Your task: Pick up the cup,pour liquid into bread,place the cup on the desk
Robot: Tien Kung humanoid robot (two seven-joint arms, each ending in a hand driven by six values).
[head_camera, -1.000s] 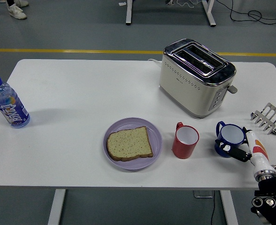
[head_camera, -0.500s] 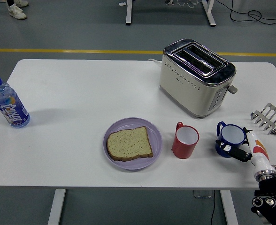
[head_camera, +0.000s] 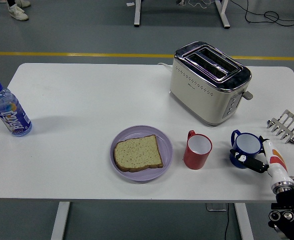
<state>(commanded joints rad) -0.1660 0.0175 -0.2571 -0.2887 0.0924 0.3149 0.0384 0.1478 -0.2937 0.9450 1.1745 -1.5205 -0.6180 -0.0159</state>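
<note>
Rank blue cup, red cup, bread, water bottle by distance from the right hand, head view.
1. blue cup, right at the right hand
2. red cup, centre-right
3. bread, on the purple plate, centre
4. water bottle, far left edge

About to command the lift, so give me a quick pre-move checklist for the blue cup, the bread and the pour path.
1. Right hand at the blue cup: ok, fingers touch its near side.
2. Grasp closed around the cup: cannot tell, the wrap is not visible.
3. Blue cup upright on the table: ok.
4. Bread slice lying flat on the purple plate: ok.
5. Pour path: not ok, the red mug stands between cup and plate.
6. Left hand: cannot tell, not in view.
</note>
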